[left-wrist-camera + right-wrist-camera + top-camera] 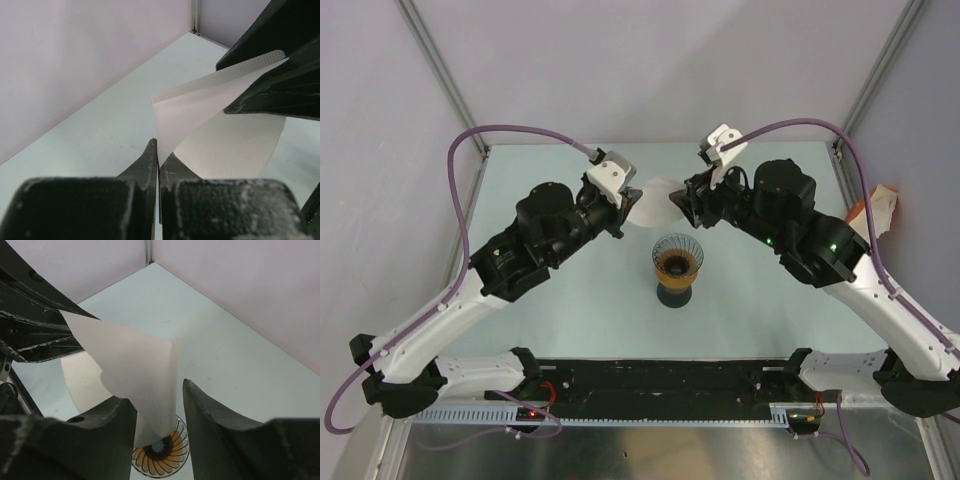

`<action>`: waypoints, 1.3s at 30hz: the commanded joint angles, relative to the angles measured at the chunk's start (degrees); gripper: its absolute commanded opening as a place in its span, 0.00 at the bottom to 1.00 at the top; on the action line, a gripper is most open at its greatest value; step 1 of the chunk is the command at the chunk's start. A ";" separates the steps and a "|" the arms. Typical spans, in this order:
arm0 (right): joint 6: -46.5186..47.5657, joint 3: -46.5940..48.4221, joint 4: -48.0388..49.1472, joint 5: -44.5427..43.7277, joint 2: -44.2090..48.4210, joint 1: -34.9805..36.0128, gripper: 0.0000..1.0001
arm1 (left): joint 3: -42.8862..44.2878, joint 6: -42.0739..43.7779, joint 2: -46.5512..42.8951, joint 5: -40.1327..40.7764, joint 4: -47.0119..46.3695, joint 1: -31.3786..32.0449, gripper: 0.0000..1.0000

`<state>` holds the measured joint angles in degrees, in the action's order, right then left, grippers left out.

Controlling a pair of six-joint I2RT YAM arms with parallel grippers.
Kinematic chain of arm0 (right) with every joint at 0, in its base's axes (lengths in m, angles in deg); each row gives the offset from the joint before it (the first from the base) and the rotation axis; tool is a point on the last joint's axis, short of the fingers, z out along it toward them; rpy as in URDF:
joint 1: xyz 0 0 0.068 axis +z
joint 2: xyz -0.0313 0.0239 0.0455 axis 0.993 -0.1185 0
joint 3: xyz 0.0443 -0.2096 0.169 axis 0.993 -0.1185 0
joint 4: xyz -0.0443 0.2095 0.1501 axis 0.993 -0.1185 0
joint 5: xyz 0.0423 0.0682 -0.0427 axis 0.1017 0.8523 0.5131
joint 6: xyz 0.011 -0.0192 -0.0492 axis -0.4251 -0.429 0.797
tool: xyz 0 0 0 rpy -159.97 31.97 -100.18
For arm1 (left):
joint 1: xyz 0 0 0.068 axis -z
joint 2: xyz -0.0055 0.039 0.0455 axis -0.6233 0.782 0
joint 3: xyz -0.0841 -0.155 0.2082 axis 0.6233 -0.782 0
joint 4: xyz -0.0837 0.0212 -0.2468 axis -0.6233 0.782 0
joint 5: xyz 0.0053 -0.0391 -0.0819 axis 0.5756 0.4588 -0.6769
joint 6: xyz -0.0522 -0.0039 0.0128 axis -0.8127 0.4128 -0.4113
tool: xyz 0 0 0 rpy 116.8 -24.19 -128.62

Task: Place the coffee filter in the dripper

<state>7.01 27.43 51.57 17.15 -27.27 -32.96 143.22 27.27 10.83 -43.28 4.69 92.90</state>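
Coffee filter (655,201) hangs in the air, pinched in the closed left gripper (158,161), the right gripper (159,395) straddling its far edge with parted fingers, and the dripper (677,258) standing below, slightly nearer the robot.

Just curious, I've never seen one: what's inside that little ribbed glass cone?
No paper sits in the dripper yet; an orange ring with a dark centre shows through its clear ribs. In the right wrist view the coffee filter covers its upper part.

Note coffee filter (652,203) aloft between left gripper (158,152), at its left, and right gripper (159,392), at its right. Note dripper (677,255) on table (575,305), just in front, lower.
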 commanded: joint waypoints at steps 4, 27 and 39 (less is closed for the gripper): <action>2.45 2.20 0.74 -1.22 -2.27 1.89 0.34 | 2.77 -2.97 0.44 -3.86 -1.93 -0.18 0.00; -1.39 4.86 -0.84 -8.20 -4.57 0.90 0.00 | 1.38 -2.53 0.05 4.03 -0.87 0.79 0.29; -5.00 3.63 0.26 -6.23 -4.78 -0.49 0.00 | 3.09 -3.39 2.04 0.58 -0.91 0.50 0.03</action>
<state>4.16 31.01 49.56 10.50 -32.80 -33.20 144.66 24.38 12.36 -40.98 5.09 93.49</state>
